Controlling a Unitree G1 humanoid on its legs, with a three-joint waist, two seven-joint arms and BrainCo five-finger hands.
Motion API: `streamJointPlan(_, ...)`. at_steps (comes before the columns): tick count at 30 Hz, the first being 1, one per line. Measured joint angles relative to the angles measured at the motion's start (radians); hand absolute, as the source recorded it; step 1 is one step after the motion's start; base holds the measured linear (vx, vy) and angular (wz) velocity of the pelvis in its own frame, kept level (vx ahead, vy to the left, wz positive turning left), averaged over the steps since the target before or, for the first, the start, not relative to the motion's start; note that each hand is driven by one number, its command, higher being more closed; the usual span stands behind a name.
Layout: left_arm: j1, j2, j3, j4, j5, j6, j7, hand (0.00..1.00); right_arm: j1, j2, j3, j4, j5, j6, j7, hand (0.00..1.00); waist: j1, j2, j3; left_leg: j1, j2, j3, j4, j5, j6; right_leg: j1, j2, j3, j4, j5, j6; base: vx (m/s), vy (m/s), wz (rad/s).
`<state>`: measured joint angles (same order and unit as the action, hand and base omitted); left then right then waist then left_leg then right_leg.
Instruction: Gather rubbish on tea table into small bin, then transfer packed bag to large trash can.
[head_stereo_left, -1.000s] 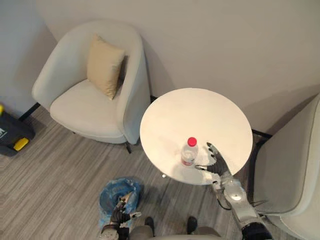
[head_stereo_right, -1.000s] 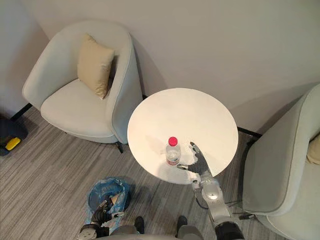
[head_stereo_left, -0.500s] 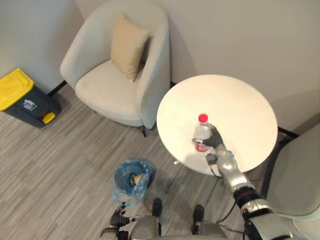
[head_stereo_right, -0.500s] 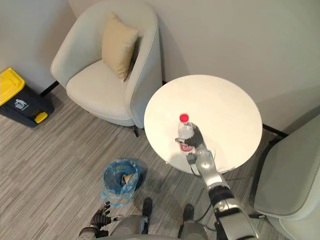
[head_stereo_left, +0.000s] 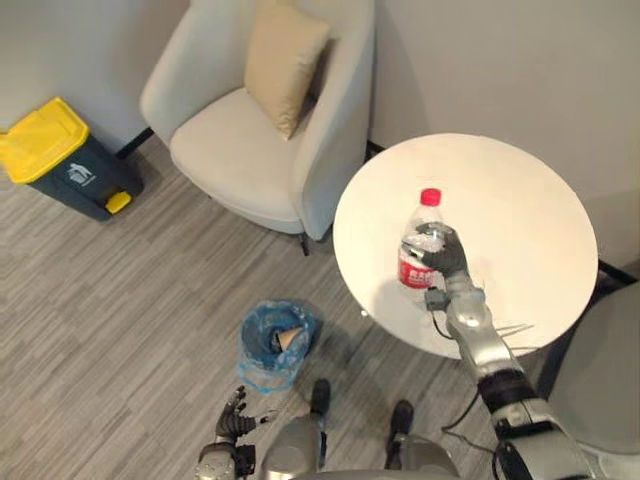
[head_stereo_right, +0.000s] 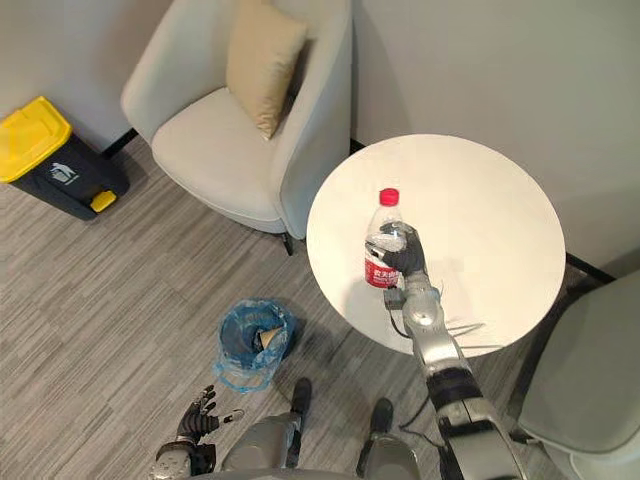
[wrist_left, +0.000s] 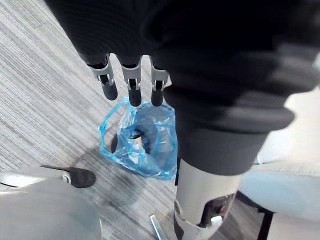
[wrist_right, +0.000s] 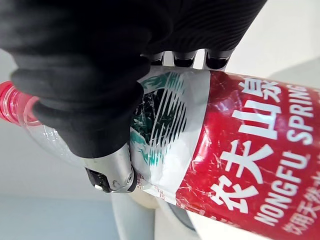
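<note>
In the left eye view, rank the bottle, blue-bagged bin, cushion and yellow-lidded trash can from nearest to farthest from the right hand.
1. bottle, held in the right hand.
2. blue-bagged bin, on the floor to its left.
3. cushion, on the armchair.
4. yellow-lidded trash can, far left.

Inside the fingers (wrist_right: 184, 61) of the right hand (head_stereo_left: 447, 260), the clear red-capped plastic bottle (head_stereo_left: 418, 255) has a glossy label (wrist_right: 250, 145) (faintly scratched). Beneath them the round white tabletop (head_stereo_left: 520, 220) looks smooth.

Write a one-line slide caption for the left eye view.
Right hand curled round the red-capped bottle at the round tea table; blue-lined small bin on the floor.
</note>
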<state>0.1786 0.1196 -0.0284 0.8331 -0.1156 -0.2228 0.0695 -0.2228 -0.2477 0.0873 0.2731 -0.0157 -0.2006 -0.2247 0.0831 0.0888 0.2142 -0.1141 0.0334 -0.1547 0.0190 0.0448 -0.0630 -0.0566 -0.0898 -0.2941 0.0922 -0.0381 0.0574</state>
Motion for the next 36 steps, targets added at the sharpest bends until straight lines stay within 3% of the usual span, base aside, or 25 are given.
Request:
streamJointPlan(3,0.0,0.0,0.004,0.001,0.0,0.001,0.0,0.0,0.099,0.044,0.009,-0.142,-0.044,-0.035,0.008,1.0,-0.016,-0.015,-0.009,0.007,-0.001,-0.032,-0.018,0.017,-0.005,0.008,-0.005,-0.034,0.017,-0.014,-0.001,-0.03,-0.012,0.3)
streamJointPlan(7,-0.001,0.0,0.004,0.003,0.0,0.0,0.001,0.0,0.196,0.066,0.033,-0.232,-0.074,-0.065,0.016,1.0,-0.015,-0.036,-0.023,-0.001,-0.014,-0.079,-0.011,0.024,-0.008,0.02,-0.018,-0.082,0.043,-0.04,-0.003,-0.04,-0.009,0.44)
streamJointPlan(9,0.0,-0.001,0.002,0.005,0.0,0.001,0.002,0.0,0.231,0.065,0.052,-0.261,-0.076,-0.069,0.031,1.0,-0.015,-0.044,-0.03,-0.02,-0.016,-0.066,-0.018,0.017,0.023,0.024,-0.034,-0.136,0.073,-0.066,-0.004,-0.08,-0.003,0.76)
streamJointPlan(10,-0.001,-0.002,0.004,0.005,0.0,0.001,0.003,0.0,0.242,0.065,0.062,-0.261,-0.077,-0.07,0.032,1.0,-0.018,-0.049,-0.034,-0.027,0.008,0.073,-0.021,-0.011,0.101,0.036,-0.041,-0.186,0.075,-0.067,-0.003,-0.05,-0.013,0.83)
streamJointPlan(11,-0.001,-0.005,0.004,0.004,0.0,0.0,0.003,0.0,0.247,0.064,0.073,-0.261,-0.079,-0.07,0.032,1.0,-0.019,-0.052,-0.041,-0.033,0.02,0.154,-0.023,-0.024,0.146,0.041,-0.054,-0.207,0.074,-0.066,-0.003,-0.02,0.009,1.18)
streamJointPlan(12,-0.002,-0.016,0.015,0.005,0.001,-0.001,0.003,0.0,0.248,0.056,0.078,-0.26,-0.089,-0.069,0.032,1.0,-0.02,-0.055,-0.045,-0.04,0.05,0.33,0.006,-0.044,0.175,0.056,-0.089,-0.251,0.068,-0.064,-0.002,0.03,0.101,1.14)
streamJointPlan(13,-0.004,-0.027,0.021,0.007,0.001,-0.001,0.004,0.0,0.247,0.048,0.076,-0.26,-0.107,-0.069,0.031,1.0,-0.02,-0.053,-0.049,-0.063,0.085,0.46,0.065,-0.049,0.182,0.061,-0.106,-0.286,0.076,-0.069,0.004,0.08,0.175,1.28)
streamJointPlan(14,0.002,-0.034,0.019,0.008,0.001,-0.001,0.005,0.0,0.245,0.04,0.074,-0.26,-0.122,-0.066,0.029,1.0,-0.016,-0.031,-0.06,-0.068,0.127,0.579,0.137,-0.038,0.182,0.067,-0.116,-0.317,0.103,-0.089,0.027,0.07,0.175,1.03)
streamJointPlan(15,0.006,-0.037,0.02,0.012,0.0,-0.001,0.007,0.0,0.241,0.041,0.075,-0.257,-0.134,-0.064,0.029,1.0,-0.016,-0.024,-0.065,-0.067,0.134,0.599,0.151,-0.02,0.113,0.074,-0.124,-0.332,0.133,-0.107,0.041,0.1,0.144,0.81)
streamJointPlan(16,0.007,-0.034,0.021,0.012,0.001,-0.008,0.015,0.0,0.221,0.044,0.083,-0.258,-0.159,-0.06,0.028,1.0,-0.012,-0.032,-0.066,-0.063,0.116,0.589,0.153,-0.027,0.101,0.078,-0.149,-0.334,0.153,-0.116,0.055,0.08,0.117,0.51)
streamJointPlan(20,0.006,-0.017,0.018,0.018,0.002,-0.024,0.018,0.0,0.16,0.064,0.162,-0.259,-0.191,-0.061,0.032,1.0,-0.014,-0.058,-0.053,-0.062,0.057,0.568,0.229,-0.125,0.099,0.067,-0.267,-0.313,0.305,-0.159,0.096,0.06,0.166,0.25)
streamJointPlan(21,0.006,-0.011,0.012,0.024,0.004,-0.023,0.019,0.0,0.166,0.066,0.174,-0.259,-0.191,-0.061,0.035,1.0,-0.021,-0.061,-0.051,-0.057,0.041,0.546,0.266,-0.164,0.099,0.028,-0.314,-0.258,0.443,-0.155,0.057,0.06,0.175,0.49)
streamJointPlan(22,0.004,0.009,-0.009,0.026,0.015,-0.022,0.019,0.0,0.172,0.068,0.187,-0.259,-0.192,-0.061,0.036,1.0,-0.045,-0.063,-0.045,-0.05,0.029,0.514,0.286,-0.184,0.108,-0.05,-0.329,-0.132,0.598,-0.154,-0.012,0.07,0.17,0.65)
streamJointPlan(25,0.005,0.045,-0.031,0.044,0.023,-0.02,0.018,0.0,0.175,0.068,0.225,-0.26,-0.19,-0.062,0.057,1.0,-0.072,-0.078,-0.021,-0.048,0.026,0.445,0.295,-0.198,0.102,-0.162,-0.224,0.08,0.628,-0.22,0.013,0.1,0.067,0.74)
streamJointPlan(28,-0.006,0.071,-0.043,0.045,0.023,-0.02,0.018,0.0,0.185,0.059,0.243,-0.26,-0.189,-0.063,0.08,1.0,-0.074,-0.097,-0.01,-0.072,0.013,0.383,0.295,-0.198,0.087,-0.248,-0.145,0.159,0.456,-0.209,0.034,0.1,-0.033,0.75)
streamJointPlan(31,-0.034,0.082,-0.057,0.045,0.025,-0.022,0.018,0.0,0.183,0.036,0.244,-0.259,-0.187,-0.066,0.093,1.0,-0.087,-0.116,0.013,-0.143,-0.026,0.31,0.378,-0.207,0.065,-0.282,-0.139,0.182,0.357,-0.066,0.034,0.13,-0.138,1.09)
streamJointPlan(33,-0.088,0.051,-0.059,0.036,0.022,-0.028,0.022,0.0,0.11,-0.009,0.25,-0.218,-0.189,-0.067,0.094,1.0,-0.082,-0.049,0.069,-0.273,0.006,0.259,0.453,-0.211,0.052,-0.354,-0.118,0.128,0.38,-0.07,0.02,0.05,-0.147,0.64)
streamJointPlan(36,-0.195,0.034,-0.062,0.027,-0.006,-0.028,0.045,0.0,-0.073,-0.04,0.272,-0.063,-0.194,-0.055,0.07,1.0,-0.07,-0.036,0.186,-0.363,0.027,0.249,0.465,-0.184,0.01,-0.443,-0.106,0.106,0.415,-0.06,-0.005,-0.02,-0.141,0.16)
